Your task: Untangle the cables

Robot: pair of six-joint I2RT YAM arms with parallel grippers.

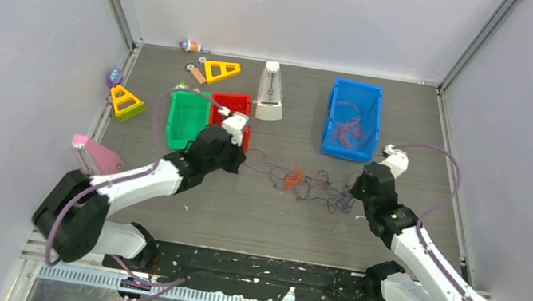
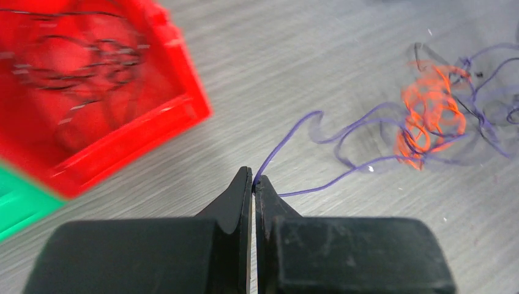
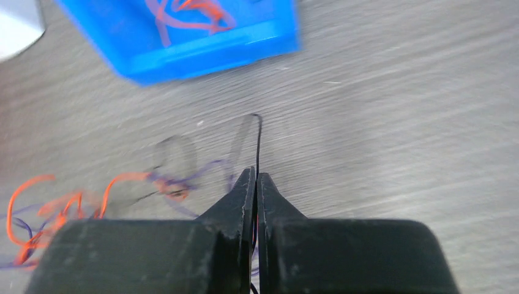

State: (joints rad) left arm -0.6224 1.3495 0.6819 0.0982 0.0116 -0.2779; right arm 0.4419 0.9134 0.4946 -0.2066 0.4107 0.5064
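My left gripper was pinched tight on a purple strand, just off the corner of the red bin. My right gripper was clamped together on a black strand, with the blue bin ahead of it. Between the two, the cables lay in a loose tangle of orange, purple and black on the table.
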